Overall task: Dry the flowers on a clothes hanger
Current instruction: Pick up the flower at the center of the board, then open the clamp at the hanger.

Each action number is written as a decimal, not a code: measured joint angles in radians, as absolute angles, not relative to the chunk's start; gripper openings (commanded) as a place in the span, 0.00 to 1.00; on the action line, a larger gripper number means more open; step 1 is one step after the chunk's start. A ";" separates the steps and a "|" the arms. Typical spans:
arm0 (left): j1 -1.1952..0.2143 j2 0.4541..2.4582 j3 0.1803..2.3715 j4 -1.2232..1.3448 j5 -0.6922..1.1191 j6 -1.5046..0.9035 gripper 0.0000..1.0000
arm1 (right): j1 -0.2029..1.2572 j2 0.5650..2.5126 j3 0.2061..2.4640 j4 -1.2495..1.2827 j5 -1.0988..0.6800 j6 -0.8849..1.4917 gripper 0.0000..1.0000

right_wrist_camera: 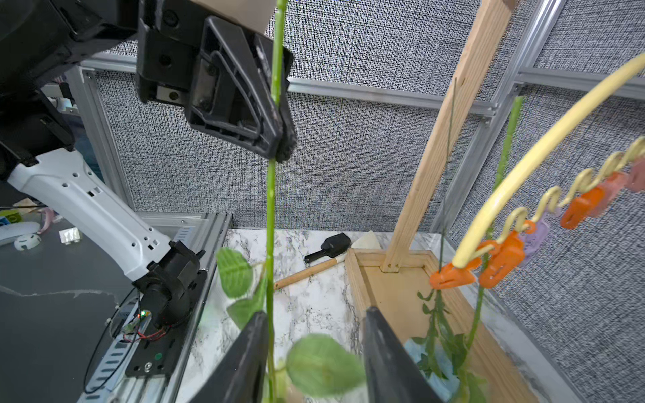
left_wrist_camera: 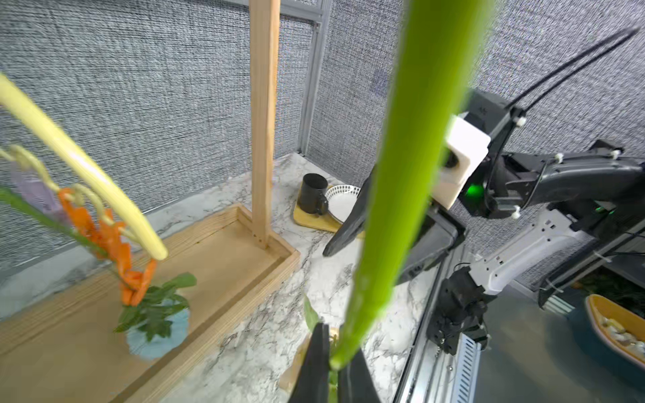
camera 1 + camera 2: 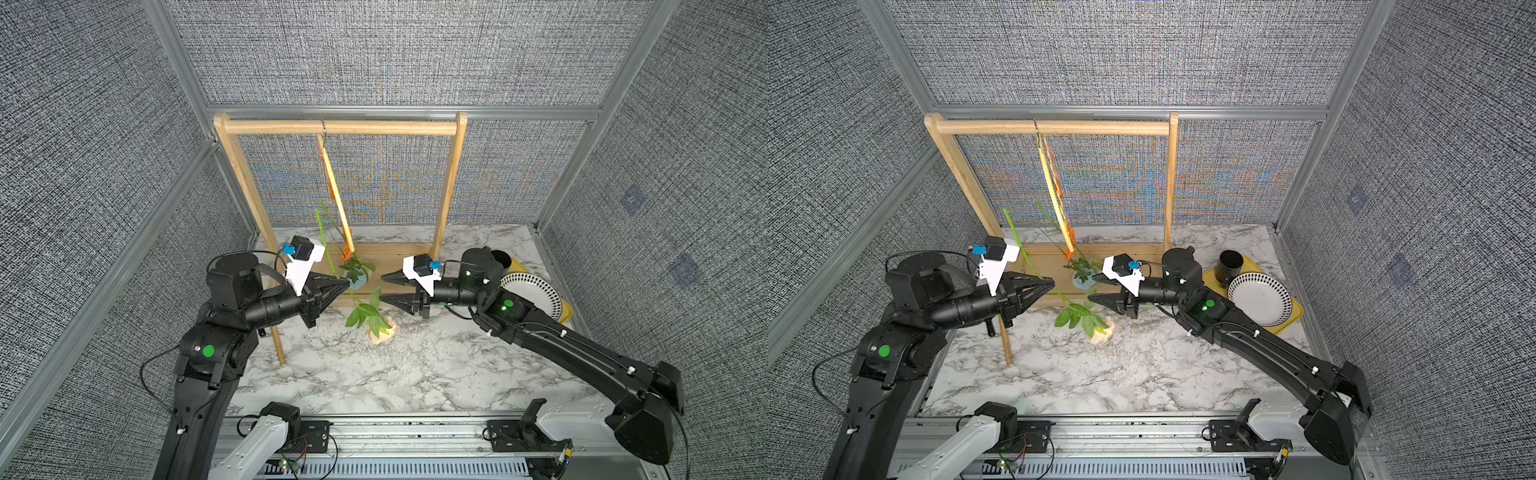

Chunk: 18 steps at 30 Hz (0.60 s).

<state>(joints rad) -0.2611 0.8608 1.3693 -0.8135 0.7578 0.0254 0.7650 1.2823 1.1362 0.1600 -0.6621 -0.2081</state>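
1 view, right wrist, shows left tool (image 1: pixel 282 146) clamping rose stem (image 1: pixel 270 209), right tool (image 1: pixel 316 314) parted.

Part-coiled yellow hanger (image 3: pixel 336 195), bare wooden rack (image 3: pixel 340 126), marble-look table (image 3: pixel 374 374)

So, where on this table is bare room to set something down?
Free: the front of the marble table, between the two arms, nearer than the beige rose. Crowded: the wooden rack's base, where the left hand, right hand and hanger meet; the yellow tray is full.
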 measured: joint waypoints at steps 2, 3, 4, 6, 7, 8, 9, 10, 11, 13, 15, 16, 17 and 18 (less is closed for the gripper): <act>-0.261 0.863 1.411 -0.889 0.726 0.072 0.02 | 0.739 1.280 1.143 0.139 -0.653 -0.225 0.47; -0.261 0.868 1.430 -0.928 0.707 0.092 0.02 | 0.725 1.281 1.146 0.129 -0.640 -0.234 0.47; -0.261 0.876 1.449 -0.972 0.683 0.113 0.02 | 0.718 1.283 1.151 0.118 -0.622 -0.241 0.47; -0.261 0.886 1.472 -1.043 0.635 0.142 0.02 | 0.706 1.295 1.159 0.116 -0.597 -0.250 0.49; -0.261 0.891 1.483 -1.080 0.603 0.158 0.02 | 0.700 1.304 1.164 0.114 -0.581 -0.255 0.51; -0.261 0.895 1.490 -1.105 0.575 0.163 0.02 | 0.696 1.312 1.168 0.115 -0.571 -0.257 0.52; -0.261 0.897 1.498 -1.132 0.539 0.172 0.02 | 0.691 1.323 1.173 0.117 -0.555 -0.258 0.53; -0.261 0.901 1.504 -1.156 0.498 0.176 0.02 | 0.686 1.333 1.177 0.117 -0.542 -0.260 0.54; -0.261 0.902 1.508 -1.170 0.462 0.176 0.02 | 0.685 1.345 1.183 0.121 -0.530 -0.260 0.55; -0.261 0.904 1.507 -1.185 0.369 0.174 0.02 | 0.680 1.377 1.201 0.129 -0.507 -0.260 0.56; -0.261 0.900 1.491 -1.174 0.285 0.142 0.02 | 0.680 1.409 1.219 0.146 -0.490 -0.260 0.56; -0.261 0.897 1.475 -1.158 0.233 0.114 0.02 | 0.680 1.425 1.229 0.156 -0.477 -0.260 0.55; -0.261 0.896 1.464 -1.142 0.193 0.087 0.02 | 0.680 1.444 1.240 0.169 -0.467 -0.260 0.56; -0.260 0.898 1.453 -1.123 0.144 0.056 0.02 | 0.681 1.461 1.250 0.183 -0.451 -0.260 0.56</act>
